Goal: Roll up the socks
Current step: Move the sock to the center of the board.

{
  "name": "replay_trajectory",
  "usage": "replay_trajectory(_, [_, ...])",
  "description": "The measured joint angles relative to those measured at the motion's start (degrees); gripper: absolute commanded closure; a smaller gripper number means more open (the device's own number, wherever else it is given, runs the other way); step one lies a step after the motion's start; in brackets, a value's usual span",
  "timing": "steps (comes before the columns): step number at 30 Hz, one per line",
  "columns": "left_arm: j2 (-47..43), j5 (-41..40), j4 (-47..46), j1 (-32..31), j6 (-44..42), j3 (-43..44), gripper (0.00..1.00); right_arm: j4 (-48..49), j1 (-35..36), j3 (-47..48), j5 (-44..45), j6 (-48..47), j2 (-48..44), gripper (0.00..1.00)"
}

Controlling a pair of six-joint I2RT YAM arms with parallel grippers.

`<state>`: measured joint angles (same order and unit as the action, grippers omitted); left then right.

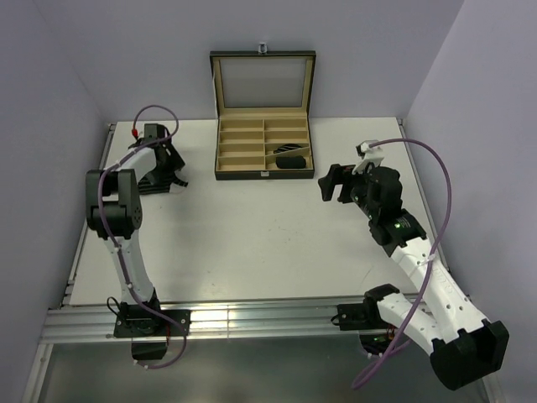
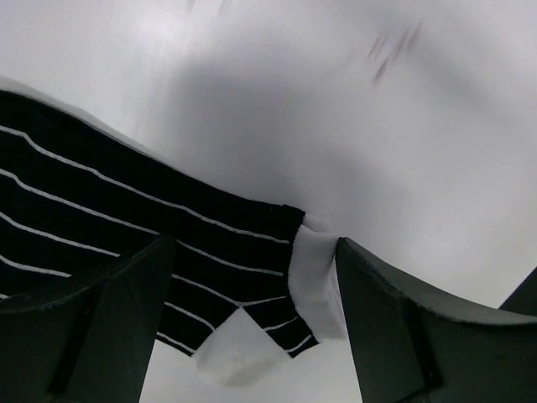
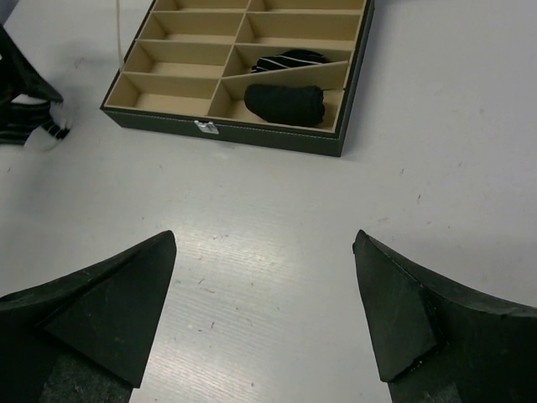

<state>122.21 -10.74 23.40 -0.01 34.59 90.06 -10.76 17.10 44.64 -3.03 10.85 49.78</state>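
Note:
A black sock with thin white stripes and white toe and heel patches (image 2: 126,218) lies flat on the white table. My left gripper (image 2: 254,243) is low over its end, open, with one finger on either side of the fabric. In the top view this gripper (image 1: 168,172) is at the table's far left and hides part of the sock. From the right wrist the sock (image 3: 29,130) shows at the left edge. A plain black rolled sock (image 3: 285,102) and a striped rolled one (image 3: 289,60) sit in the box. My right gripper (image 3: 264,239) hangs open and empty above bare table.
The black compartmented box with tan lining (image 1: 260,175) stands open at the back centre, its lid (image 1: 264,80) upright against the wall. In the top view the right gripper (image 1: 334,186) is right of the box. Walls enclose the table on three sides.

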Motion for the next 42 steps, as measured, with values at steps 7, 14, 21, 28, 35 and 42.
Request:
replay_trajectory(7, [-19.65, 2.1, 3.21, -4.35, 2.82, -25.38, 0.17, 0.09, 0.0, 0.0, -1.97, 0.2, 0.66, 0.06])
replay_trajectory(14, [-29.38, 2.91, 5.01, -19.02, 5.53, -36.17, 0.15, 0.09, 0.0, 0.02, -4.13, 0.24, 1.22, 0.05])
replay_trajectory(21, [-26.77, 2.64, 2.64, -35.69, 0.96, -33.38, 0.09, 0.07, 0.0, 0.0, -7.61, 0.22, 0.61, 0.0])
replay_trajectory(28, [-29.05, -1.73, 0.11, -45.18, -3.54, -30.97, 0.08, -0.48, 0.0, 0.02, -12.13, 0.0, 1.05, 0.0])
replay_trajectory(35, [-41.59, -9.01, -0.39, -43.21, 7.32, -32.54, 0.14, -0.5, 3.61, 0.04, -13.09, -0.61, 2.95, 0.08])
replay_trajectory(42, [-37.77, -8.02, -2.16, -32.28, 17.81, -38.62, 0.18, -1.01, 11.28, 0.02, -11.28, -1.49, 5.51, 0.14])
